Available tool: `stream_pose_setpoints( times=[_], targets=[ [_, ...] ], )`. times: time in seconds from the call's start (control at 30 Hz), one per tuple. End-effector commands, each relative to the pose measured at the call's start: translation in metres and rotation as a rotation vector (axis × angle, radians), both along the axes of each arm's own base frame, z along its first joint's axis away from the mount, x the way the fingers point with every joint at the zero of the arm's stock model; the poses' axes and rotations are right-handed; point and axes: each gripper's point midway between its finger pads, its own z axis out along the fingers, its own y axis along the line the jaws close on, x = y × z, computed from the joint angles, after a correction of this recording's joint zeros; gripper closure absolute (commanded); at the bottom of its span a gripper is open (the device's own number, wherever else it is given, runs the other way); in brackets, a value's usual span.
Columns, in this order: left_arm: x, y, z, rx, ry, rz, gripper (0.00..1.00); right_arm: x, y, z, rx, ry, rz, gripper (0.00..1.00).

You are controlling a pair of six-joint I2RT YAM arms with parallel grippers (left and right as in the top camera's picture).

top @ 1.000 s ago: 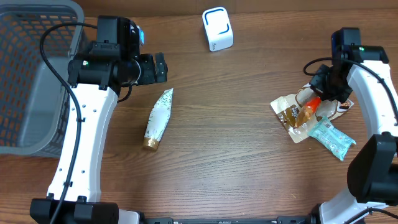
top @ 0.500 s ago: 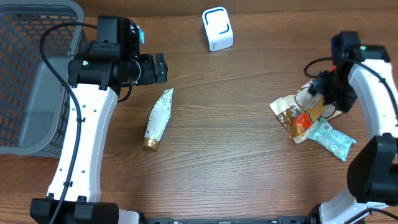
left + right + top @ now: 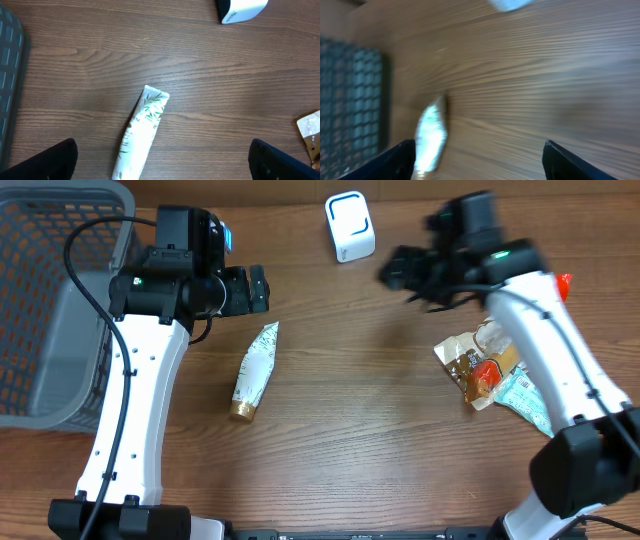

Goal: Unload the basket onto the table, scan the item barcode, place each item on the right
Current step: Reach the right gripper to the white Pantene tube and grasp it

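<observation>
Grey basket (image 3: 40, 230) stands left of the tube (image 3: 255, 370).

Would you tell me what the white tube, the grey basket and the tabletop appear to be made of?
The tube looks like soft plastic, glossy white with a leaf print and gold cap; its flat crimped end suggests so. The basket seems matte grey moulded plastic, with grid walls. The table shows brown wood grain, possibly laminate.

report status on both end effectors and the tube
Left end effector open, empty, near tube. Right end effector open, empty, beside scanner. Tube flat on table, untouched. Nothing blocking it.
</observation>
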Motion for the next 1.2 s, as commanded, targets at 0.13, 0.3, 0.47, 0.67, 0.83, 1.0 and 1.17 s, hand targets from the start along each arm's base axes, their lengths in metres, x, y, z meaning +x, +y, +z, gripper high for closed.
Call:
stream_pose_setpoints(
  times=[0.13, 0.3, 0.47, 0.67, 0.83, 1.0, 1.17],
  targets=[
    [0.000, 0.000, 0.011, 0.007, -0.033, -0.014, 0.00, -0.022, 0.098, -0.054, 0.046, 0.114, 0.012, 0.09],
    [0.000, 0.000, 0.011, 0.007, -0.033, -0.014, 0.00, -0.028, 0.136, -0.089, 0.037, 0.135, 0.018, 0.06],
    [0.000, 0.000, 0.011, 0.007, -0.033, -0.014, 0.00, -0.027, 0.166, -0.110, 0.057, 0.103, 0.066, 0.05],
    [0.000, 0.000, 0.011, 0.007, -0.033, -0.014, 0.00, -0.027, 0.206, -0.143, 0.088, 0.046, 0.119, 0.08],
    [0.000, 0.000, 0.011, 0.007, -0.033, -0.014, 0.00, -0.031, 0.215, -0.173, 0.070, 0.060, 0.132, 0.14],
    [0.000, 0.000, 0.011, 0.007, -0.033, -0.014, 0.00, -0.033, 0.213, -0.185, 0.055, 0.075, 0.135, 0.39],
    [0.000, 0.000, 0.011, 0.007, -0.033, -0.014, 0.00, -0.036, 0.205, -0.191, 0.012, 0.074, 0.185, 0.68]
  ],
)
